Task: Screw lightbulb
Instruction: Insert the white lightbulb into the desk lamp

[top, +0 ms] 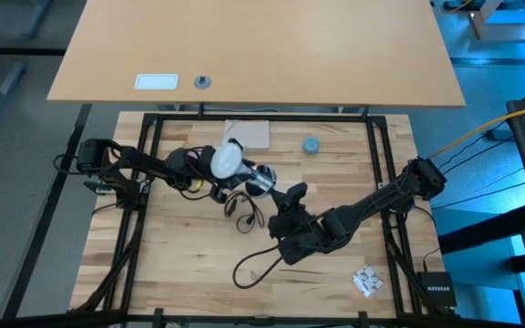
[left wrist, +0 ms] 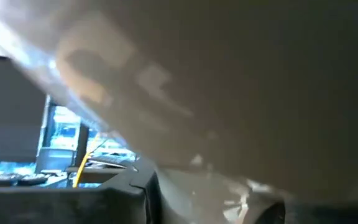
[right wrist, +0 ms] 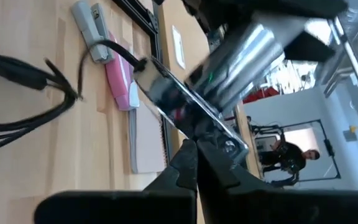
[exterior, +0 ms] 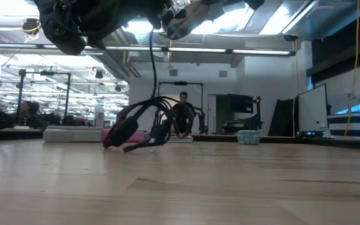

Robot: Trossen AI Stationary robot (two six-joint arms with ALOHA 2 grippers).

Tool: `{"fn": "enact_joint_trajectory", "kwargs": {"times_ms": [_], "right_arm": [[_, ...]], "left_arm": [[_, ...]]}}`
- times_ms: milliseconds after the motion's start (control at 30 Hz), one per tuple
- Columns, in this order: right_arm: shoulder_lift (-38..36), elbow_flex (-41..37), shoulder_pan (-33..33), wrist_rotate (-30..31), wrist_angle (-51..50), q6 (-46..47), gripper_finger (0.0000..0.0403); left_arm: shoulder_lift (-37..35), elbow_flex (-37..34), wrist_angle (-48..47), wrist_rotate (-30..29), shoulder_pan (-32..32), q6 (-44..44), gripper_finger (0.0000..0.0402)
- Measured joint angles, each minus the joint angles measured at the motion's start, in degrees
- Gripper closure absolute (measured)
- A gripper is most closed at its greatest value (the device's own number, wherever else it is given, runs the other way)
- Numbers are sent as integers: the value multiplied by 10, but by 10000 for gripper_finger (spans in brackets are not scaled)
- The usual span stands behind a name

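Observation:
The white lightbulb [top: 226, 159] hangs above the table's middle, and my left gripper [top: 206, 166] is shut on it from the left. It fills the left wrist view [left wrist: 216, 81]. Its narrow end points at the silvery socket [top: 261, 179], which is also up in the air. My right gripper [top: 283, 195] is shut on that socket from the right. The socket's black cord [top: 249, 219] drops to the table and lies there in loops [exterior: 144, 122]. My left gripper holds the lightbulb's round globe [top: 219, 162], coming about level from the table's left. The bulb itself hides the fingers in the wrist view. The bulb is lifted clear, its narrow end toward the socket. My right gripper pinches the socket's rear end [right wrist: 219, 142] between its two shut fingers [right wrist: 185, 163], coming from the table's right. The chrome body [right wrist: 244, 53] sticks out past the fingertips. The socket is lifted clear, with its cord hanging slack below.
A small blue-grey cap [top: 311, 145] and a pale notepad [top: 249, 134] lie at the far side. Crumpled paper [top: 366, 281] lies near the right front. A black frame [top: 262, 117] rims the table. A person [exterior: 183, 111] sits far behind the table.

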Motion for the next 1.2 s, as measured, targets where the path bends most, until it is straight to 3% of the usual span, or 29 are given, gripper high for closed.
{"fn": "enact_joint_trajectory", "kwargs": {"times_ms": [400, 567, 800, 1000, 1200], "right_arm": [[-2, 2, -21, 46, -51, 64, 402], [-2, 2, -42, -5, -60, 56, 403], [-2, 2, -42, -27, -158, 23, 403], [-2, 1, -18, -98, -251, -22, 403], [-1, 1, -14, -247, -280, -5, 400]], "left_arm": [[4, -1, -19, 177, -5, -18, 252], [3, -1, -12, 175, -5, -23, 252], [3, -1, -11, 251, -3, -41, 252], [3, -1, -21, 354, -7, -44, 252], [3, -1, -64, 336, -12, -35, 252]]}}
